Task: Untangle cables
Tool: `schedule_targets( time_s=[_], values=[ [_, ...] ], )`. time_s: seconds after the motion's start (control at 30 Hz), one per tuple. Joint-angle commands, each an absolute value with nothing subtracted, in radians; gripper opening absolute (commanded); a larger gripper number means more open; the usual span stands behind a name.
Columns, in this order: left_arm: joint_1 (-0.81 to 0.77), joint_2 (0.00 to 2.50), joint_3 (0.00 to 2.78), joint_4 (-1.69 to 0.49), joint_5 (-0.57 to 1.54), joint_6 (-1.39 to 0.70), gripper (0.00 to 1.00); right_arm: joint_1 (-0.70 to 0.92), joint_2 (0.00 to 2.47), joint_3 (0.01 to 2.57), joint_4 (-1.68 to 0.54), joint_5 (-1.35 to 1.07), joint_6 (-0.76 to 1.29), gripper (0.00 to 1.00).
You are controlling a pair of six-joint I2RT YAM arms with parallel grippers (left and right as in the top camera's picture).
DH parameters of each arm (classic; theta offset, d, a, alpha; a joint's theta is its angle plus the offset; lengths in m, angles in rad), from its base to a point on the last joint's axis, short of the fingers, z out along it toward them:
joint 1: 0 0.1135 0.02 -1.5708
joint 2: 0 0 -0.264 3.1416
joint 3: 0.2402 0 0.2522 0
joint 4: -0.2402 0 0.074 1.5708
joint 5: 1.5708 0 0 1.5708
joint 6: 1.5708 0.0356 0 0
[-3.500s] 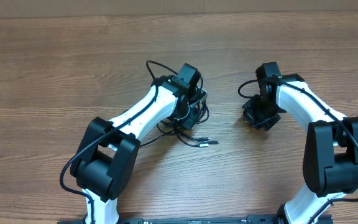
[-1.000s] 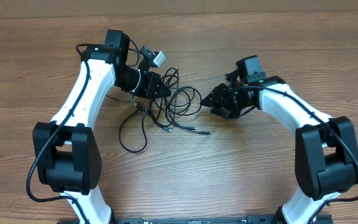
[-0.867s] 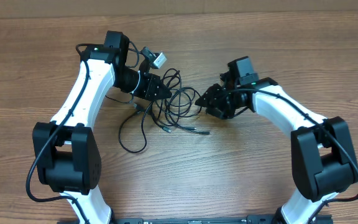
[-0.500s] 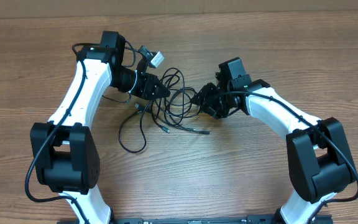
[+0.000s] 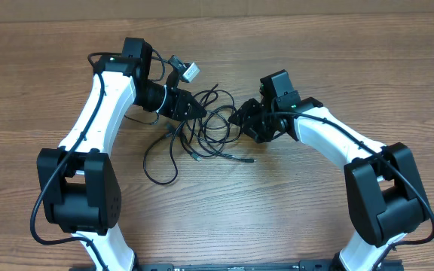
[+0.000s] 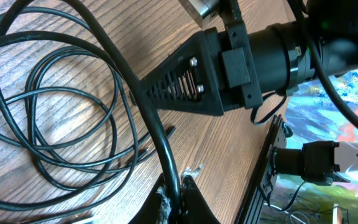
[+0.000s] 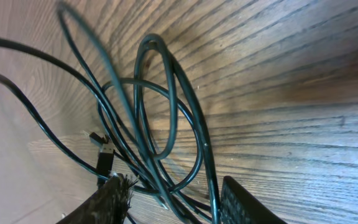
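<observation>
The cables [image 5: 206, 129] lie as a tangle of thin black loops on the wooden table between both arms. One long loop [image 5: 160, 162] trails toward the front left, and silver-tipped plugs [image 5: 243, 159] lie at the front. My left gripper [image 5: 197, 110] is at the tangle's left edge; in the left wrist view this gripper [image 6: 180, 190] is shut on one black cable strand [image 6: 148, 118]. My right gripper [image 5: 239, 120] sits at the tangle's right edge. In the right wrist view it [image 7: 179, 205] stands open, with several cable strands [image 7: 166, 112] running between its fingers [image 7: 114, 199]. A small plug [image 7: 104, 155] lies beside the left finger.
The wooden table [image 5: 315, 203] stretches out on all sides of the tangle. Thick black arm cables run along the left arm [image 5: 96, 135] and the right arm [image 5: 337, 135]. In the left wrist view the right gripper's black ribbed finger [image 6: 179, 84] hangs just past the loops.
The right gripper has slid left into the right edge of the tangle. The left gripper has closed and risen.
</observation>
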State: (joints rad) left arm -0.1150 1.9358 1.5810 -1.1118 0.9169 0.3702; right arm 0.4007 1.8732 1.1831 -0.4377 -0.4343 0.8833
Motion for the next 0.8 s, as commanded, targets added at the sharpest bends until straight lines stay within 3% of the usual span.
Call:
schedule_targets(
  time_s=[0.0, 0.07, 0.2, 0.3, 0.37, 0.57, 0.77],
  values=[
    [-0.110, 1.913, 1.590, -1.115, 0.939, 0.393, 0.04, 0.414, 1.876, 1.197, -0.435, -0.402, 0.894, 0.49],
    [-0.112, 1.913, 1.590, -1.115, 0.932, 0.392, 0.05, 0.416, 1.876, 1.197, -0.436, -0.396, 0.894, 0.49],
    [-0.112, 1.913, 1.590, -1.115, 0.906, 0.388, 0.38, 0.416, 1.876, 1.197, -0.436, -0.393, 0.894, 0.49],
    [-0.113, 1.913, 1.590, -1.114, 0.874, 0.381, 0.56, 0.417, 1.876, 1.197, -0.436, -0.393, 0.894, 0.49],
    [-0.113, 1.913, 1.590, -1.114, 0.871, 0.381, 0.63, 0.418, 1.876, 1.197, -0.439, -0.392, 0.894, 0.49],
    [-0.114, 1.913, 1.590, -1.111, 0.860, 0.373, 0.65, 0.418, 1.876, 1.197, -0.472, -0.336, 0.890, 0.50],
    [-0.139, 1.913, 1.590, -1.094, 0.815, 0.322, 0.52, 0.414, 1.876, 1.197, -0.555, -0.198, 0.889, 0.56]
  ],
)
